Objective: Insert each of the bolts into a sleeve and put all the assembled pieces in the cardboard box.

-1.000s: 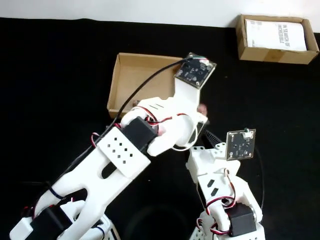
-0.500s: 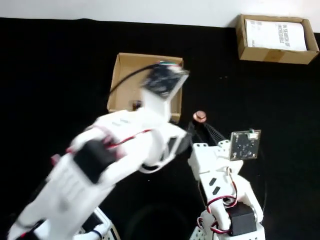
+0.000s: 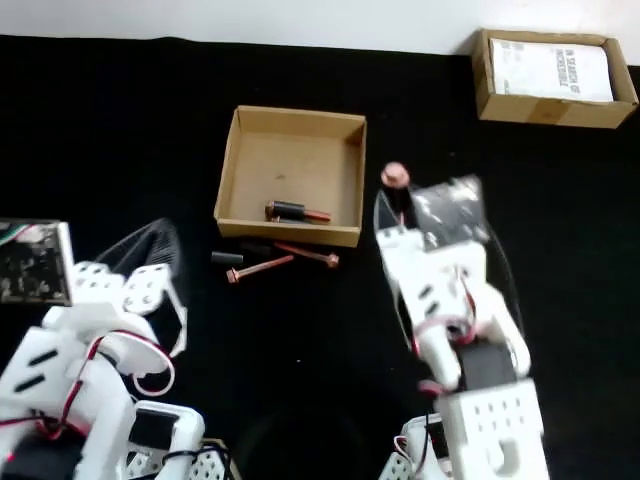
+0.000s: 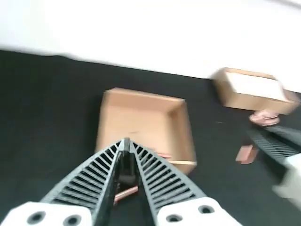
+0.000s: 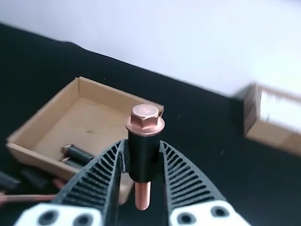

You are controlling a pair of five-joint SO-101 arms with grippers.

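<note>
On the high view, right gripper (image 3: 397, 200) sits at 3 o'clock of the cardboard box (image 3: 290, 160), pinching a sleeved bolt (image 3: 395, 177). Two assembled pieces lie inside the box. Loose bolts (image 3: 262, 268) and two bare sleeves (image 3: 227, 258) lie at its 6 o'clock on the black table (image 3: 120, 120). Left gripper (image 3: 150, 245) is at 8 o'clock. Left wrist: fingers (image 4: 155, 174) pressed together, empty, box beyond them. Right wrist: fingers (image 5: 181, 174) clamp the black sleeve, bolt upright, head up. White wall (image 5: 188, 37) behind.
</note>
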